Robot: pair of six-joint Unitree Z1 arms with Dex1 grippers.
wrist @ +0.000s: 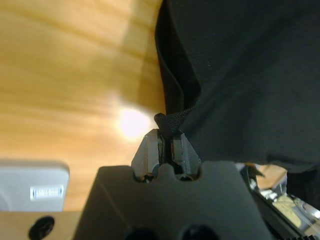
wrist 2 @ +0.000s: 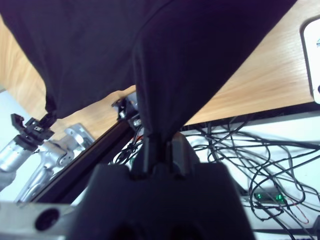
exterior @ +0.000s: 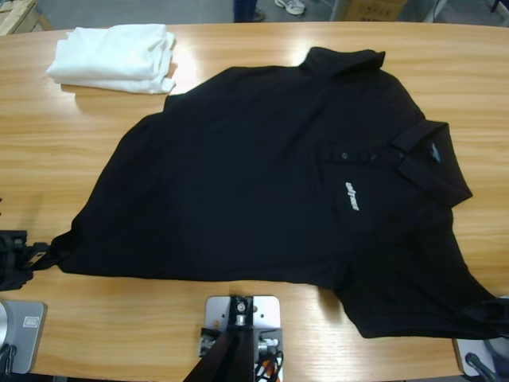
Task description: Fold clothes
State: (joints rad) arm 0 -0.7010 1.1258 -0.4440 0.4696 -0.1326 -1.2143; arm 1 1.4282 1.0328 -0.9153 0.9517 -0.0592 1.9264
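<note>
The clothes, a black polo shirt (exterior: 262,183), lie spread across the table, with the collar (exterior: 425,147) at the right and white chest lettering (exterior: 352,196). My left gripper (exterior: 32,256) sits at the table's left edge, shut on the shirt's corner there. In the left wrist view a fold of the shirt (wrist: 250,75) is pinched in the left gripper (wrist: 167,134). My right gripper (wrist 2: 160,145) is shut on a bunch of the shirt (wrist 2: 175,50), which hangs draped below it. Its view also shows the left gripper (wrist 2: 40,125) on the far corner.
A folded white garment pile (exterior: 115,56) lies at the table's back left. Bare wooden table (exterior: 79,143) surrounds the shirt. A person's feet (exterior: 290,6) show beyond the far edge. Cables (wrist 2: 260,170) hang below the table's near edge.
</note>
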